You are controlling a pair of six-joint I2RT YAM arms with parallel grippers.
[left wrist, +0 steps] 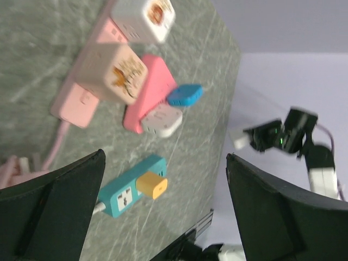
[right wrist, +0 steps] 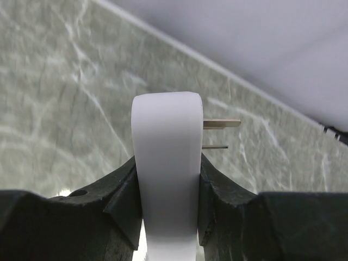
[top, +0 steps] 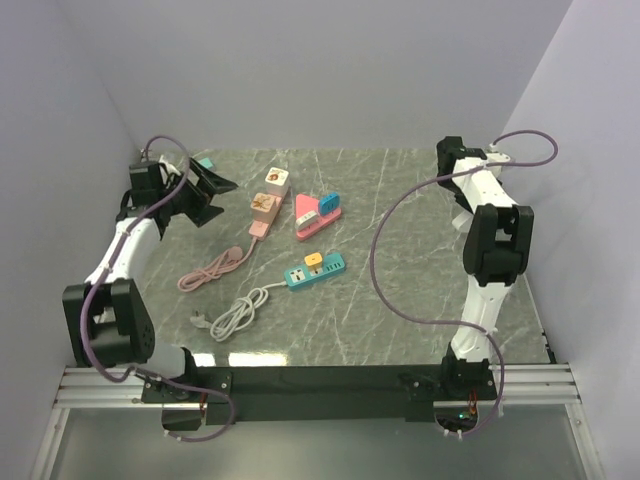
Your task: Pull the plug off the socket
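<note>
The right gripper is clenched on the white plug. Its prongs are bare and clear of any socket, above the right side of the table. Hold the plug square, lower it flat, and release only on contact. The left gripper hangs released at far left, near the pink strip.

Upright white plug pinched between the black fingers of the right gripper, two bare metal prongs pointing right, marbled grey-green table below, pale wall beyond.
</note>
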